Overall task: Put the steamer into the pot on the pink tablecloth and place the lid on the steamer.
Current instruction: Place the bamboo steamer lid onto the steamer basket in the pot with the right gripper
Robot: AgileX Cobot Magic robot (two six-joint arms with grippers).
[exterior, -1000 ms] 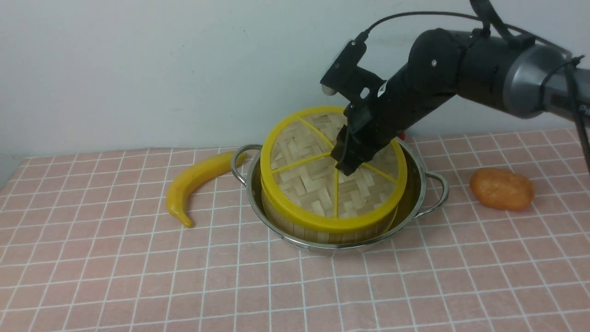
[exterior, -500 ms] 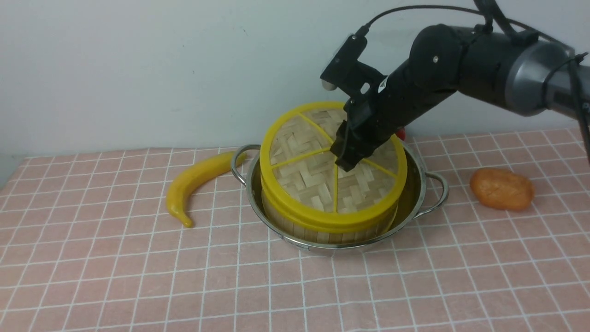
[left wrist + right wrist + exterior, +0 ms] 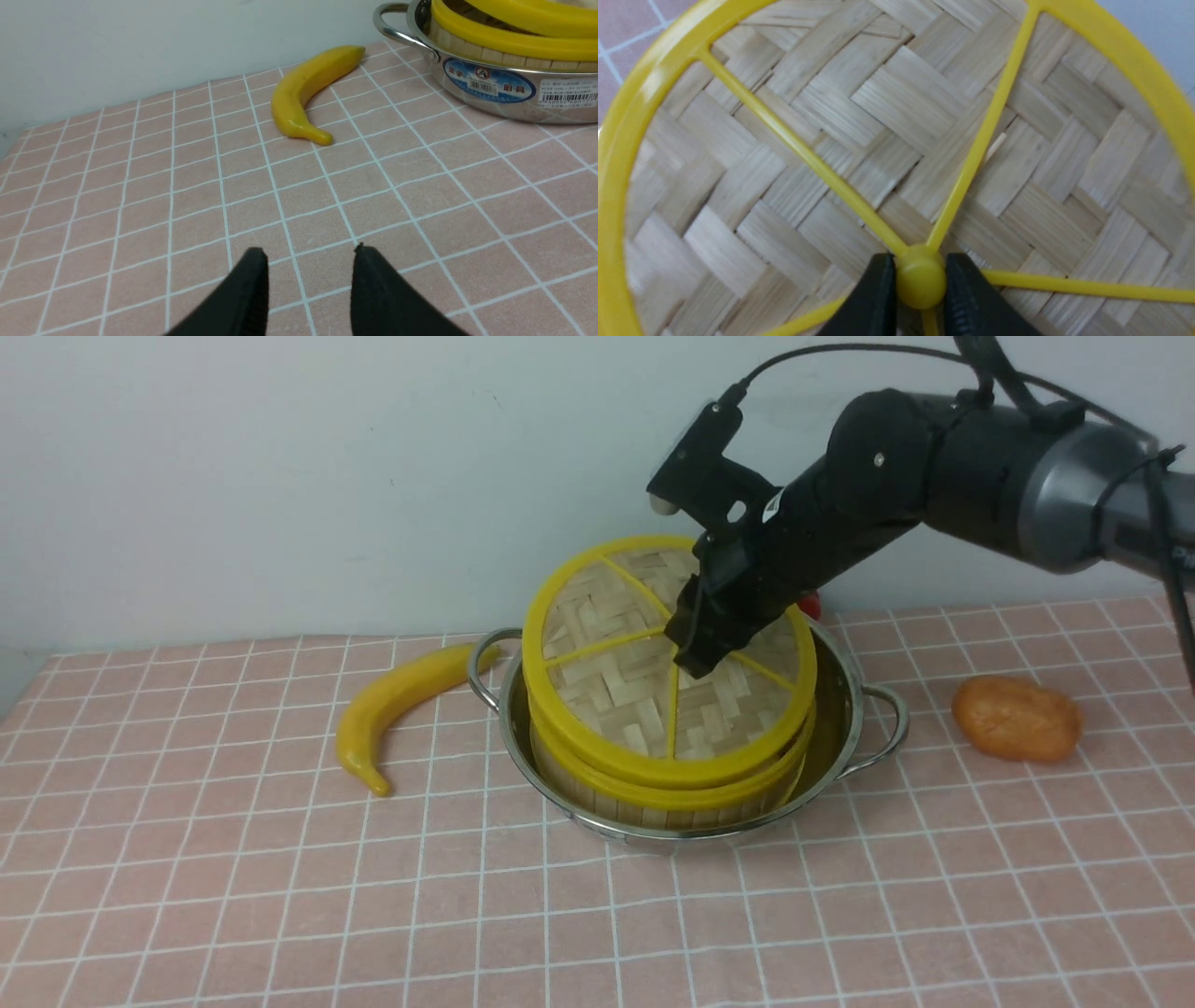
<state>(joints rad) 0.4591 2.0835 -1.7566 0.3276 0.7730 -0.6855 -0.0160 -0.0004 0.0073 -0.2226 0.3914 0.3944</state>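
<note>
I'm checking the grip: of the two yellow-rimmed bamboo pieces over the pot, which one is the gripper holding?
The upper one, the flat woven lid: the right gripper pinches its centre knob. The lower one, the steamer, sits in the pot.

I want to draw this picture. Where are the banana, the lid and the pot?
banana (image 3: 378, 709), front view, middle of its yellow body
lid (image 3: 616, 700), front view, woven bamboo panel between the spokes
pot (image 3: 490, 86), left wrist view, blue label on its steel side
</note>
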